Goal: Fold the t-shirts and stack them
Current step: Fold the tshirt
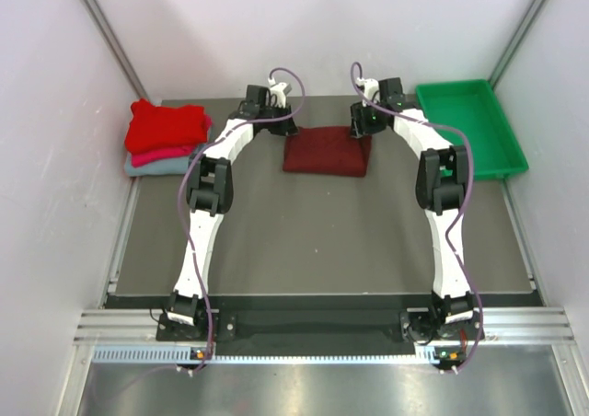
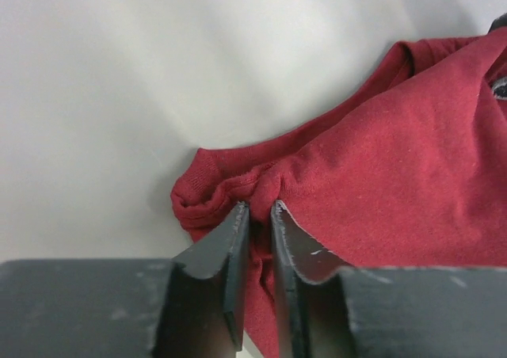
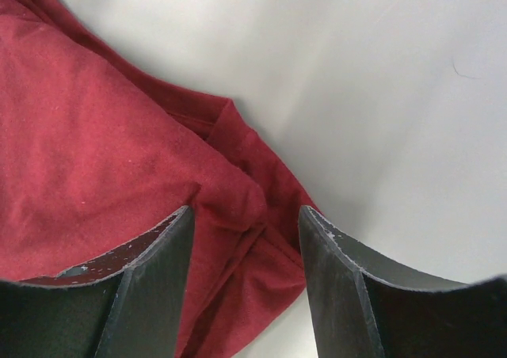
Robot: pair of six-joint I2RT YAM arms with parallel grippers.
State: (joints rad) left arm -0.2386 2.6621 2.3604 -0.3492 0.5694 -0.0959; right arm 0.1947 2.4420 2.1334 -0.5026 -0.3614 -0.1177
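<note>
Maroon shirt (image 3: 95,152) cut off at view edges.

The left arm (image 1: 195,250) and right arm (image 1: 448,250) are slim, with white link shells between chunky black joint housings. A purple cable (image 1: 290,72) loops along each arm. Black bases (image 1: 184,313) sit at the bottom of the frame. The wrist views show dark grey fingers (image 2: 218,271) with pale, scuffed edges.
</note>
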